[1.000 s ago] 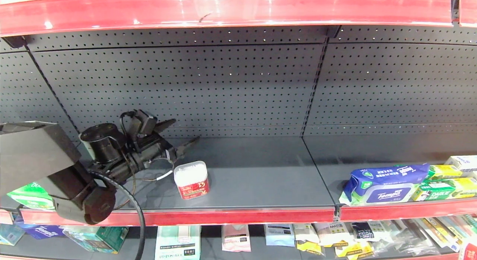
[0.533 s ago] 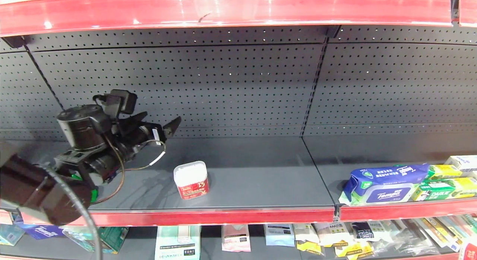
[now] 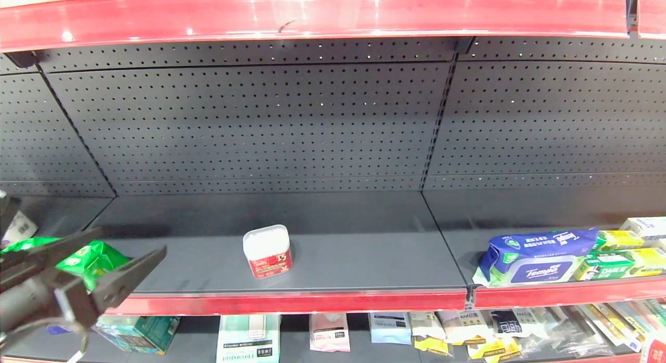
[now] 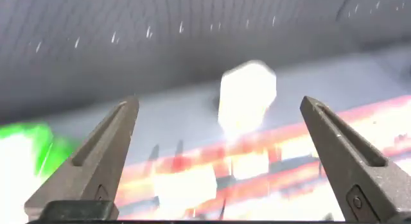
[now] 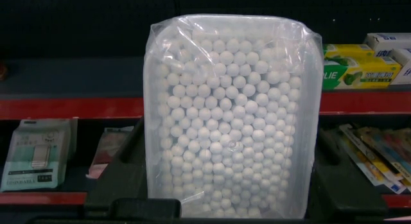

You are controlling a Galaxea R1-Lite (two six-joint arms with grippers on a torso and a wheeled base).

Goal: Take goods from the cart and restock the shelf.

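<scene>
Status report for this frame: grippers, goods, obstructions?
Left gripper open, empty, low by the shelf front. Right gripper shut on a swab pack. Swab tub upright on the shelf. Wipes pack lies well to its right, apart.

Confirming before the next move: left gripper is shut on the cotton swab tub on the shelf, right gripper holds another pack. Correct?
No. The head view shows the left gripper open and apart from the cotton swab tub, which stands free on the shelf. The right gripper does hold another pack of cotton swabs.

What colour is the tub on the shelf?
The tub is white on top, red below; head view shows it best.
</scene>
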